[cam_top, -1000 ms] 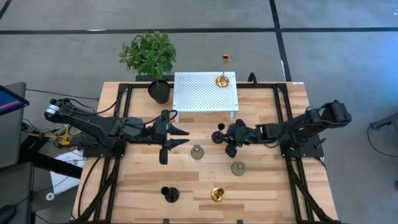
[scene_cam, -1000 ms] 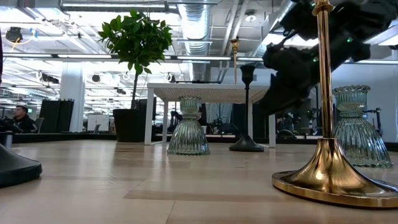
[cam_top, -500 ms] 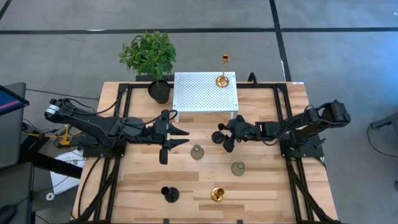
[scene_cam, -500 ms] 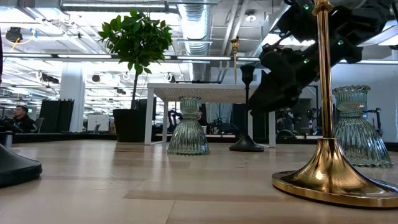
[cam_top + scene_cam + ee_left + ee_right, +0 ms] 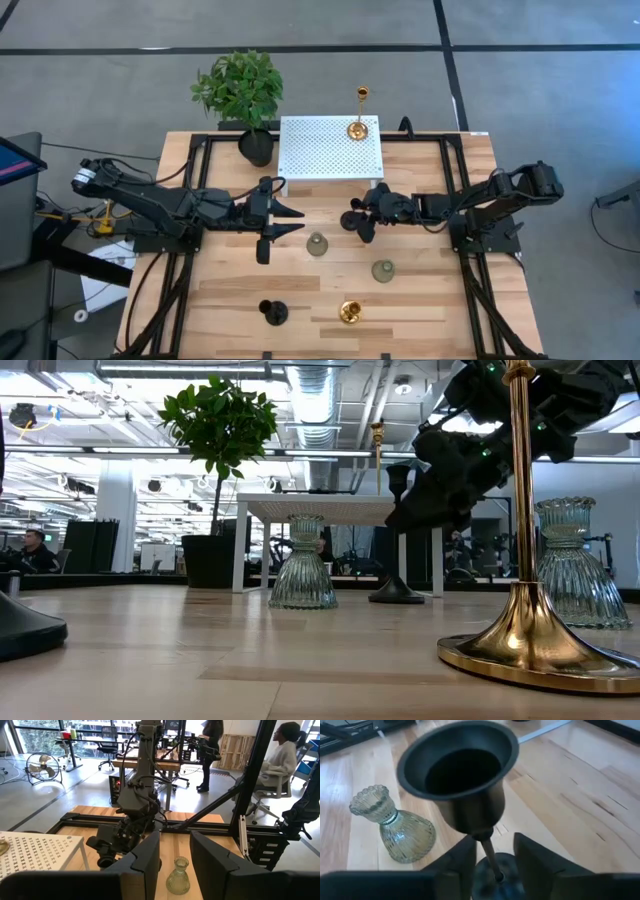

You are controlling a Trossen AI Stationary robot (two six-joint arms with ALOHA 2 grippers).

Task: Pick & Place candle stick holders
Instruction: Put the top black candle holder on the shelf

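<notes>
A black candle stick holder (image 5: 351, 219) stands upright on its round base on the table's middle. My right gripper (image 5: 366, 216) is open at it. In the right wrist view its fingers (image 5: 454, 862) stand on either side of the slim stem (image 5: 488, 851), below the cup (image 5: 460, 767), and do not touch it. My left gripper (image 5: 296, 220) is open and empty, left of the middle. Two grey-green holders (image 5: 317, 244) (image 5: 383, 270), a black one (image 5: 272, 313) and a gold one (image 5: 349, 312) stand on the table. Another gold one (image 5: 358, 126) stands on the white stand (image 5: 320, 150).
A potted plant (image 5: 242, 92) stands at the far left corner, beside the white perforated stand. Black frame rails (image 5: 185, 200) run along both sides of the table. People sit and stand in the room beyond (image 5: 285, 755).
My right gripper has moved toward the table's left and a little toward the far edge, closing in on the black holder until its fingers stand on either side of the stem. The holder has stayed upright in place.
</notes>
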